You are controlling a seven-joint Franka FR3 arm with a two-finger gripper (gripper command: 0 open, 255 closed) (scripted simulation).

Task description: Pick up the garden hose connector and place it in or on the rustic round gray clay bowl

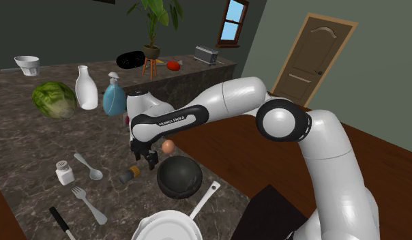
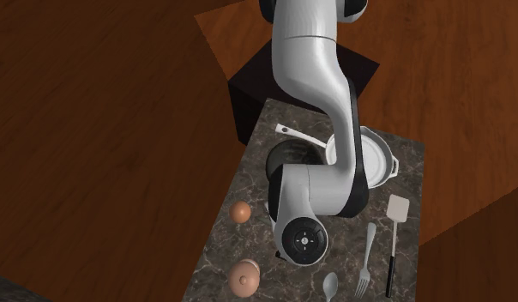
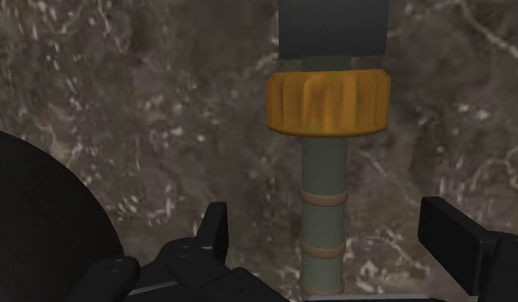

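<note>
The garden hose connector lies flat on the dark marble counter, just off the shoulder view's left of the bowl. It has a dark end, an orange ribbed ring and a grey-green stem. The round bowl looks dark grey, and its rim curves in beside one finger. My gripper hangs just above the connector, pointing down. In the wrist view the gripper is open, its fingers on either side of the stem without touching it.
A brown egg sits behind the bowl. A salt shaker, spoon and fork lie further along the shoulder view's left. A white pan stands in front. A spray bottle, white bottle and green cabbage stand at the back.
</note>
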